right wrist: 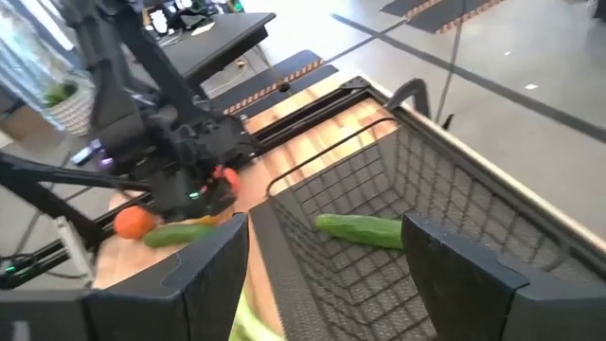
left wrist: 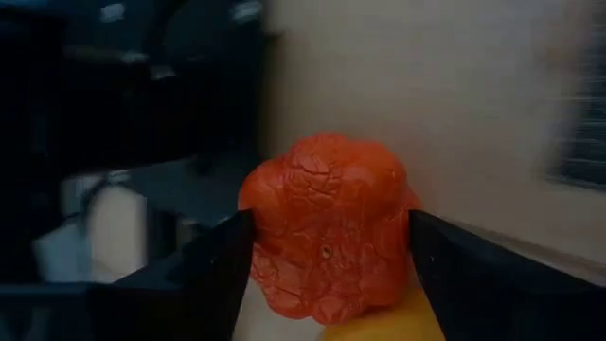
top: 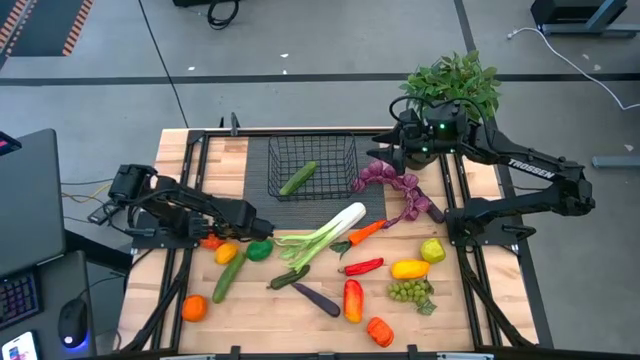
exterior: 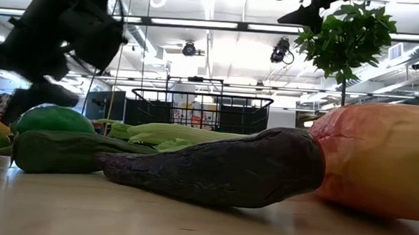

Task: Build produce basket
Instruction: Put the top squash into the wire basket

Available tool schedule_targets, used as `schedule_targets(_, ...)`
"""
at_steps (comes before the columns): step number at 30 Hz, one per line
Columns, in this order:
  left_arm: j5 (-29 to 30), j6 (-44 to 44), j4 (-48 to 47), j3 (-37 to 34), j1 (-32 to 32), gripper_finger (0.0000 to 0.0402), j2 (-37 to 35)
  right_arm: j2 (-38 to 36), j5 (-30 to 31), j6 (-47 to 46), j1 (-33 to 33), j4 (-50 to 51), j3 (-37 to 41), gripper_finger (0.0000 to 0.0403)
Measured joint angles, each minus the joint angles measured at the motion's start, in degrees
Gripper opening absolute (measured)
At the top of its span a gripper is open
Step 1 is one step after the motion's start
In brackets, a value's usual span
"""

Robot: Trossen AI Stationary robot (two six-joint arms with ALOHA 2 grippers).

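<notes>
The black wire basket (top: 312, 165) stands at the table's far middle with one green cucumber (top: 298, 178) lying in it. Toy produce is spread over the near half: a leek (top: 325, 235), a carrot (top: 365, 231), a string of purple onions (top: 385, 178), green grapes (top: 410, 291) and an eggplant (top: 315, 298). My left gripper (top: 213, 241) is low at the table's left, shut on a red-orange pepper (left wrist: 327, 227). My right gripper (right wrist: 327, 275) hangs open over the basket's right side and holds nothing. My left gripper pinches the red-orange pepper between its two fingers, one finger (left wrist: 213, 275) on each of its opposite sides (left wrist: 260, 237). A yellow piece (left wrist: 379, 327) shows right beneath the pepper. Whether the pepper is lifted clear I cannot tell.
A leafy potted plant (top: 455, 85) stands at the far right corner behind the right arm. A green pepper (top: 259, 250), a long cucumber (top: 228, 276) and an orange (top: 193, 308) lie close to my left gripper. A laptop (top: 30, 200) sits off the table's left edge.
</notes>
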State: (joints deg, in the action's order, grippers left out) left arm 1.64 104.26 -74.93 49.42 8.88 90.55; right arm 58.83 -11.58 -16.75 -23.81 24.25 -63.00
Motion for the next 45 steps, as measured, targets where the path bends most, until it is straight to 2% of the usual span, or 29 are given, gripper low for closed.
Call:
schedule_targets(6,2.2,-5.6,0.1,3.4,0.0,0.0216,0.0,0.0,2.7,1.9,0.0,0.0,0.0,0.0280)
schedule_targets(10,5.6,-9.1,-1.2,8.3,0.0,0.0180,-0.1,0.0,4.4,1.9,0.0,0.0,0.0,0.0280)
schedule_targets(14,10.3,-14.6,-5.4,15.2,-0.1,0.0155,-0.1,0.0,6.4,1.2,0.0,0.0,0.0,0.0280)
schedule_targets(18,10.5,-16.5,-12.6,20.1,0.1,0.0148,-0.1,0.0,7.8,-1.9,0.0,0.0,0.0,0.0280)
schedule_targets(20,10.2,-16.1,-15.3,21.5,0.9,0.0156,-0.2,0.0,8.2,-3.0,0.0,0.0,0.0,0.0280)
schedule_targets(26,10.3,-13.3,-15.0,23.3,4.9,0.0191,-0.2,0.0,9.1,-4.3,0.0,0.0,0.0,0.0280)
schedule_targets(29,11.2,-4.0,-15.1,23.3,8.9,0.0207,-0.2,0.0,8.2,-4.3,0.0,0.0,0.0,0.0281)
schedule_targets(33,11.9,13.6,-15.0,22.5,16.5,0.0236,-0.2,0.0,5.1,-4.3,0.0,0.0,0.0,0.0286)
schedule_targets(35,9.3,20.8,-14.5,20.3,19.6,0.0254,-0.2,0.0,3.8,-4.2,0.0,0.0,0.0,0.0292)
schedule_targets(37,4.3,22.0,-11.4,17.4,20.8,0.0271,-0.2,0.0,2.8,-4.1,0.0,0.2,0.0,0.0299)
schedule_targets(40,1.9,23.1,-5.7,13.8,21.4,0.0293,-0.2,0.0,1.4,-3.8,0.0,1.0,0.0,0.0308)
schedule_targets(45,4.4,22.0,0.0,10.5,21.5,0.0312,-0.2,0.0,-0.6,-4.2,0.0,3.0,0.0,0.0324)
